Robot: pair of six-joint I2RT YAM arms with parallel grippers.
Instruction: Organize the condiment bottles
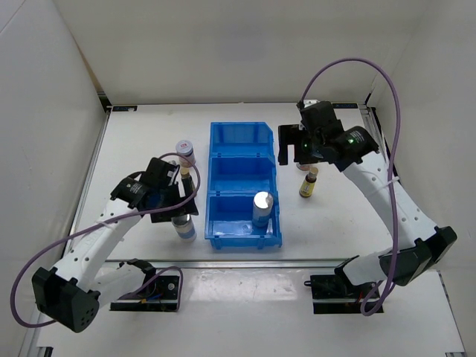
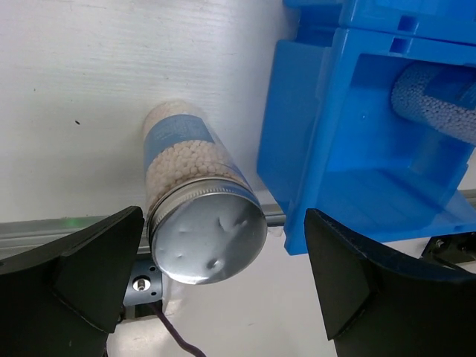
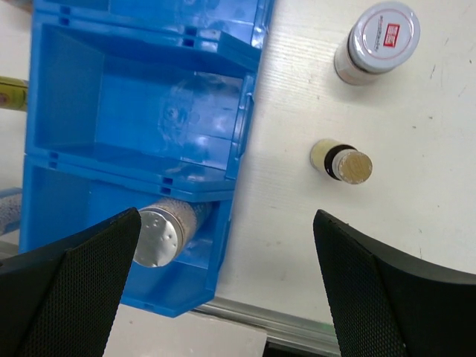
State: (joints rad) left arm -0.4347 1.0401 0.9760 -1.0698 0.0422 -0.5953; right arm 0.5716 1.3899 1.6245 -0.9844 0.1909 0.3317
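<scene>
Left of the blue bin (image 1: 245, 239), the left arm (image 1: 111, 230) had white link shells, black joint housings and a black base block, with a purple cable (image 1: 44, 251) looping alongside. Right of the bin, the right arm (image 1: 390, 201) matched it, its own cable (image 1: 396, 111) also purple, and small green lights (image 1: 349, 138) glowed on its black wrist. The left end effector (image 2: 223, 223) had smooth black wedge fingers (image 2: 82, 275). The right end effector (image 3: 227, 219) had black fingers with a fine dotted mesh texture.

Blue three-compartment bin (image 1: 242, 177) mid-table, long axis near-to-far; white table (image 1: 141, 141); white walls (image 1: 44, 89) around.
</scene>
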